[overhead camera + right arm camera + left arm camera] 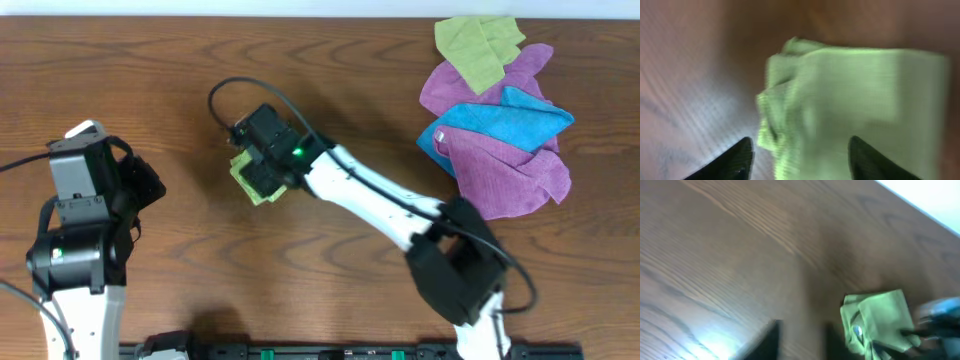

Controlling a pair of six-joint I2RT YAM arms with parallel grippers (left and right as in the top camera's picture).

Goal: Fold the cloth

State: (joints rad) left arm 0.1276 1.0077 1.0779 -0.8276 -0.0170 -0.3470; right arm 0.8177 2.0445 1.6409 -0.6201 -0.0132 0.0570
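Now lift your right gripper (801, 155) straight up, jaws wide and empty, so nothing drags the cloth (855, 100) (folded small beneath it on the table (150, 80), one edge rumpled). Your left gripper (799, 340) hangs aside, jaws parted, empty.

Left arm (80, 260): stands at the left side, white lower link rising from the near edge, black wrist housing (85, 175) on top. Left gripper (800, 342): the two dark fingers (767, 340) are parted, with nothing between them.

Right arm (380, 195): reaches from the near right base diagonally up and left toward the centre, white link fully extended. Its wrist (268, 140) is black, shows a green indicator light and is pitched downward. Right gripper (800, 165): both fingers (730, 162) are spread wide, tips pointing down. The left wrist view shows this gripper blurred at its right edge.
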